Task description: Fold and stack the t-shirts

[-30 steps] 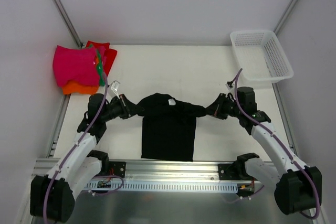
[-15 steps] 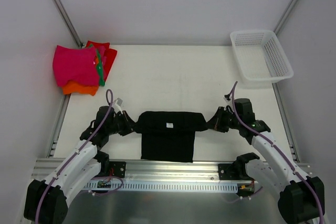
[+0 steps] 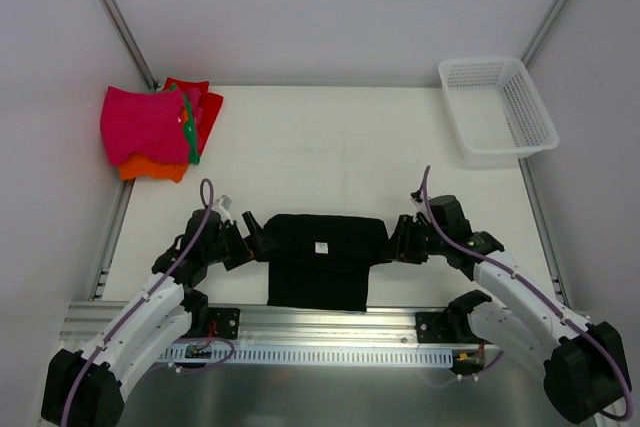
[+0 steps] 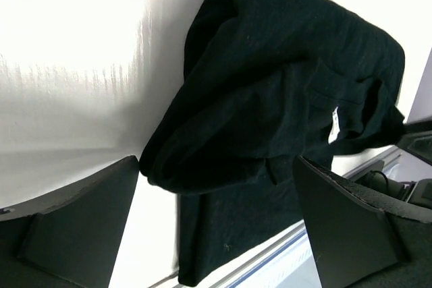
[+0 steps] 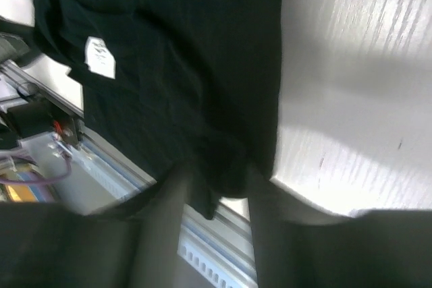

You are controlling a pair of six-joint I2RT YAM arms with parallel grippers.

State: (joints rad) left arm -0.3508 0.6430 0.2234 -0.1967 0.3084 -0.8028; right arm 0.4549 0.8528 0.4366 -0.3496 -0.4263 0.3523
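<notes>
Black t-shirt point(image 3: 320, 269) folded at 6 o'clock on the counter point(image 3: 330, 147), white neck label point(image 3: 322, 246) up, print unreadable, my left end effector point(image 3: 255, 237) spread apart at its 9 o'clock edge, right end effector point(image 3: 392, 242) blurred around cloth, I cannot tell its grip.

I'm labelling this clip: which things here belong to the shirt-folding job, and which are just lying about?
Part of the job:
black t-shirt, partly folded
pile of folded shirts, pink on top

Lying about:
white mesh basket, far right corner
</notes>
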